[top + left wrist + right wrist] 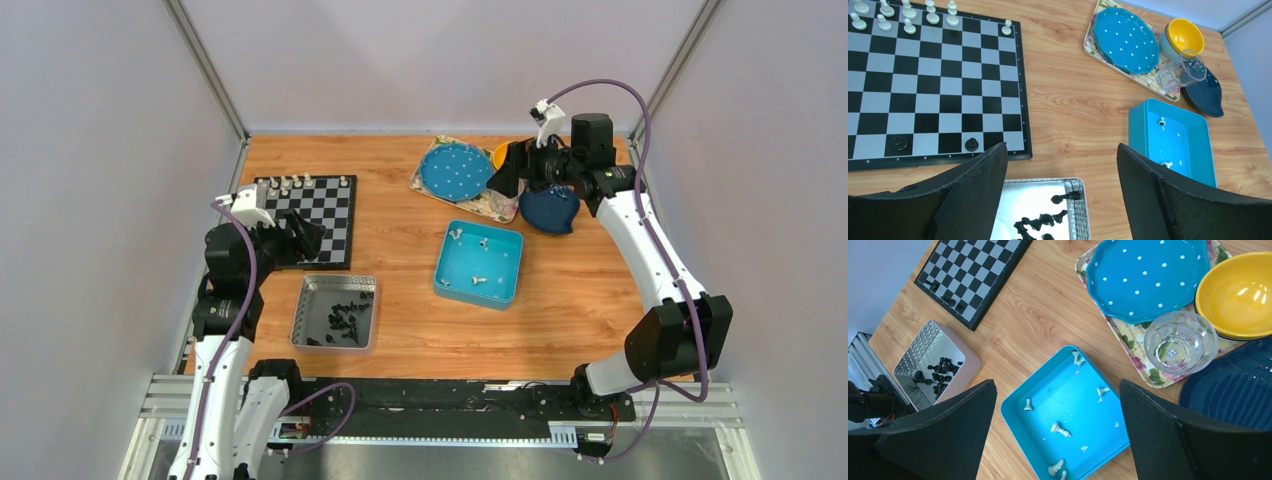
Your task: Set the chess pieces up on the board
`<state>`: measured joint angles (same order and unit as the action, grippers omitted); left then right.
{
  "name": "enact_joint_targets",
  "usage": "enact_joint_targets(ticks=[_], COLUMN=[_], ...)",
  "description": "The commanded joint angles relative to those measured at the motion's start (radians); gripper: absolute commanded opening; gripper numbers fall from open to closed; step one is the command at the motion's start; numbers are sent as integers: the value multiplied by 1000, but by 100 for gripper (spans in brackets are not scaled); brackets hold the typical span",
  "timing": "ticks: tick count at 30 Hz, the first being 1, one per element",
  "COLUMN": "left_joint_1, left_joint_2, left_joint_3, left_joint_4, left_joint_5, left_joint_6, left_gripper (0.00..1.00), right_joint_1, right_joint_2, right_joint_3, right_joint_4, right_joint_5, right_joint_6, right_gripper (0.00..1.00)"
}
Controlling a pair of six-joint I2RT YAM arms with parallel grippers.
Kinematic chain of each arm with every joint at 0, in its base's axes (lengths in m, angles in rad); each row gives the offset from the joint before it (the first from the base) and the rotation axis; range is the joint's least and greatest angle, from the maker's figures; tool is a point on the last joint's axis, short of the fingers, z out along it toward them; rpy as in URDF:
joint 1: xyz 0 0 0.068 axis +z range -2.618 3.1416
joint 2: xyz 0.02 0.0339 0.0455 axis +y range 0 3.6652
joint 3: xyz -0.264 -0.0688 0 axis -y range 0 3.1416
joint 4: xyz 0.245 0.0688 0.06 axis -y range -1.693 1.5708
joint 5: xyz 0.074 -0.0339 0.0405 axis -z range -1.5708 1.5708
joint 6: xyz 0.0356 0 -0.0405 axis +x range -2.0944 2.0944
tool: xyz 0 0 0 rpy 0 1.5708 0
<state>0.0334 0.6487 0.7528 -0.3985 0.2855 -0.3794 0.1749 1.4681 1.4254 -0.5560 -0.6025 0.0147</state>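
The checkered board (pixel 318 222) lies at the left. Several cream-white pieces (pixel 300 183) stand on its far rows, also in the left wrist view (pixel 908 17). Two black pieces (pixel 898 143) stand on its near row. More black pieces (pixel 345 322) lie in a silver tray (pixel 300 315). A few white pieces (pixel 1059 429) lie in a blue tray (pixel 495 262). My left gripper (pixel 300 238) is open and empty over the board's near edge, above the silver tray's far end (pixel 1023 200). My right gripper (pixel 505 175) is open and empty, held high at the back right.
A floral tray (pixel 505 208) at the back holds a blue dotted plate (pixel 455 170). A yellow bowl (pixel 1235 295), a clear glass (pixel 1178 342) and a dark blue plate (pixel 550 210) sit beside it. Grey walls enclose the table.
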Motion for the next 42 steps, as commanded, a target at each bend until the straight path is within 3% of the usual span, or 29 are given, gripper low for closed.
enact_joint_targets(ticks=[1,13,18,25,28,36,42], left_joint_1=[5,5,5,-9,-85,-439,-559], left_joint_2=[-12,-40,9,60,71,198,282], left_joint_3=[2,-43,-9,26,36,117,155], left_joint_4=[36,55,9,-37,-57,-131,-140], left_joint_5=[-6,-2,125,251,195,-124,-236], left_joint_6=[19,-36,-33,-20,0,56,37], left_gripper=[88,94,93,93,93,94,93], right_joint_1=[-5,-6,-3,-2,0,9,12], right_joint_2=[-26,-5,27,35,35,29,12], right_joint_3=[6,21,66,69,73,75,66], right_joint_4=[45,-20,-179,-225,-229,-239,-254], right_joint_5=[6,-81,-244,-287,-281,-253,-206], right_joint_6=[17,-48,-253,-297,-305,-332,-372], right_gripper=[97,97,98,98,98,98,98])
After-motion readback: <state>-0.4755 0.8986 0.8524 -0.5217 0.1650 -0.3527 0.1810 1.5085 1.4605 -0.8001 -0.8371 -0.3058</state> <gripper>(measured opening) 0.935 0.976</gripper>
